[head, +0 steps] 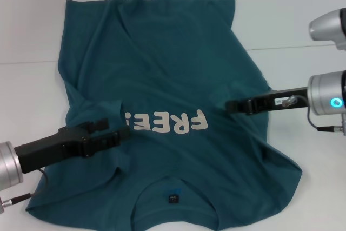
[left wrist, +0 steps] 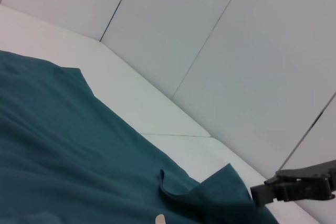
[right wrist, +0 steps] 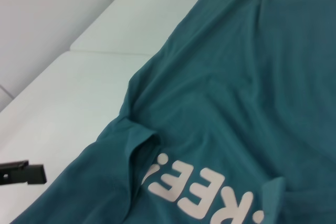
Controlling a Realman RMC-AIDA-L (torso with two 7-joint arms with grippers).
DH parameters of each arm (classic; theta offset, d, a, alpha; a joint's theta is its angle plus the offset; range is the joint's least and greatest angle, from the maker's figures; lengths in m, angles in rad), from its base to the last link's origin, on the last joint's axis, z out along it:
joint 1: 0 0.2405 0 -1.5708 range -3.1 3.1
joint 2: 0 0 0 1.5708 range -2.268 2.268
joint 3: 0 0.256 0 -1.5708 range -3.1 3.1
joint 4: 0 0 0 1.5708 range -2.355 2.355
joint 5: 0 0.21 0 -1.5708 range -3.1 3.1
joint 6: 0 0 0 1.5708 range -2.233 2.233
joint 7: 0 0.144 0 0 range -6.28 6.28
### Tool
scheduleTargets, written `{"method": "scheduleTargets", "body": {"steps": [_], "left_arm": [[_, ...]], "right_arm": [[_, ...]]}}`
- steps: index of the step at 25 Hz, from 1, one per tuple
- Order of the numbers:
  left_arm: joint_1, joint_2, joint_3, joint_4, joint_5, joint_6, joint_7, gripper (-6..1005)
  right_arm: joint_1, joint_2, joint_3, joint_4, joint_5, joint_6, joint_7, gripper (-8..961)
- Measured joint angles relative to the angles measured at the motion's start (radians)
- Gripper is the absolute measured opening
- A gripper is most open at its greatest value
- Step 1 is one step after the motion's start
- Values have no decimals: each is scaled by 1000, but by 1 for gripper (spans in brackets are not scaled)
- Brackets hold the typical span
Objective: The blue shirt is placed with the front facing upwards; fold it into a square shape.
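Shirt fabric, the blue shirt [head: 162, 96], lies spread mid-desk [head: 303, 25], sides partly folded. Left gripper [head: 123, 128] is open; right gripper [head: 231, 105] seems to pinch cloth beside the lettering. Next: let go of the cloth with the right gripper.

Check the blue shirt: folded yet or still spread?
Partly folded. The blue shirt has both side edges turned inward over the chest, one covering the lettering's end; hem and collar still lie spread.
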Motion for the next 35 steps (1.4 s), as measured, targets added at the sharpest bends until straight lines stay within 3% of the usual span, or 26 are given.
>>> {"method": "scheduleTargets", "body": {"steps": [8,14,25,35], "left_arm": [[-8,0,0,0,1,-2,0,884],[-9,0,-1,-1,1,-4,0,883],[-9,0,5,-3,1,-1,-3,881],[-8,1,4,-3,8,32,-9,879]], "right_arm": [[20,8,-59,26,-2,3,-1,14],[5,0,-47,18,11,-1,-2,121],[-42,-27,52,15,24,-25,-24,546],[-125,-68,175,14,28,-180,-41,789]]}}
